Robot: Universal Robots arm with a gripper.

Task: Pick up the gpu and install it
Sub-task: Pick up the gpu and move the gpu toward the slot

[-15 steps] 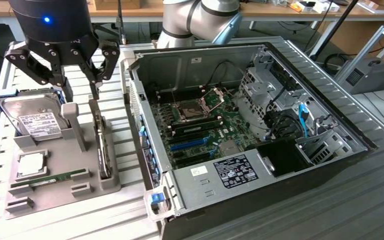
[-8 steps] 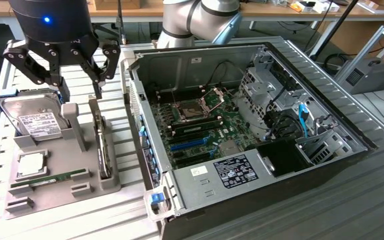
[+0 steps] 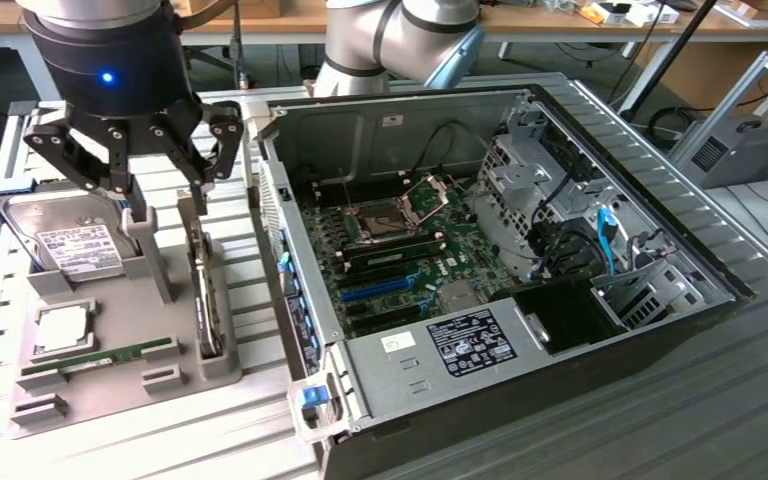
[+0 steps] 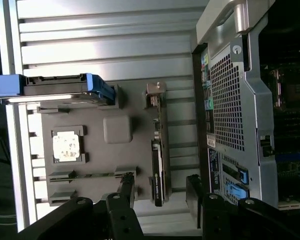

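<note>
The gpu (image 3: 203, 292) is a thin dark card standing on its long edge in a slot of the grey holder tray (image 3: 137, 335), left of the computer case in the exterior view. My gripper (image 3: 164, 200) hangs just above the card's far end, open, with nothing held. In the wrist view the gpu (image 4: 158, 155) appears edge-on, its metal bracket at one end. The gripper (image 4: 159, 192) straddles the card's line there, one finger (image 4: 125, 187) on each side and clear of it.
The tray (image 4: 117, 150) also holds a silver hard drive (image 3: 75, 245) with blue rails, a processor chip (image 3: 61, 330) and a green memory stick (image 3: 97, 357). The open computer case (image 3: 307, 300) with its motherboard (image 3: 398, 260) lies beside the tray, on a ribbed metal table (image 3: 744, 400).
</note>
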